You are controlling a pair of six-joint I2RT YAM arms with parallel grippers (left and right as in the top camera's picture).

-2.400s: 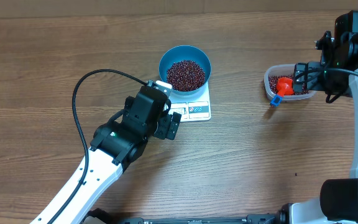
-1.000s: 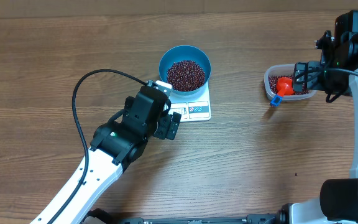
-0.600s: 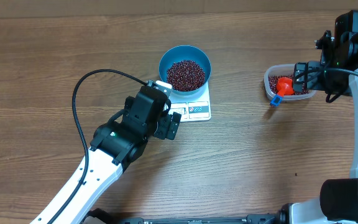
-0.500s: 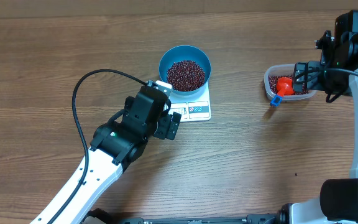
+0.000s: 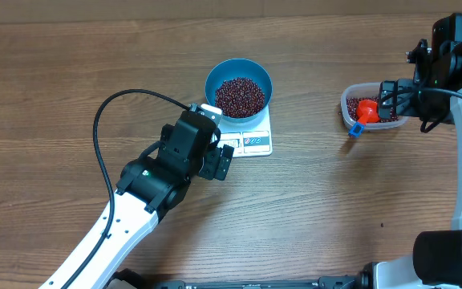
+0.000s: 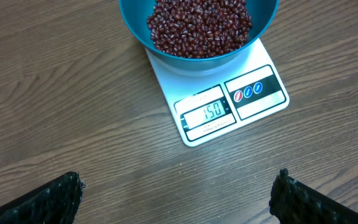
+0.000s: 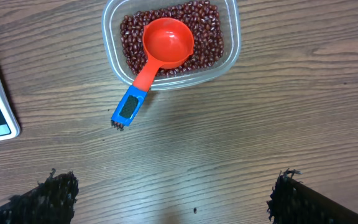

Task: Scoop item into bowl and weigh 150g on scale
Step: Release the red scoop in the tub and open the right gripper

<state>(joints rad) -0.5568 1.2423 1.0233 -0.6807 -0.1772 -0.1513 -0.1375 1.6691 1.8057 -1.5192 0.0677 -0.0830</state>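
scale (image 6: 173,84) under the bean-filled bowl (image 6: 197,65) reads 150, scoop (image 7: 166,42) lies in the container (image 7: 232,43) at right, left gripper (image 6: 179,199) and right gripper (image 7: 166,199) wide apart, empty

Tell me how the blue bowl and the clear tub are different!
The bowl is round and blue; the tub is squarish and see-through. The bowl sits on the scale; the tub sits on the table. The tub has a red scoop in it; the bowl has none. Both hold red beans.
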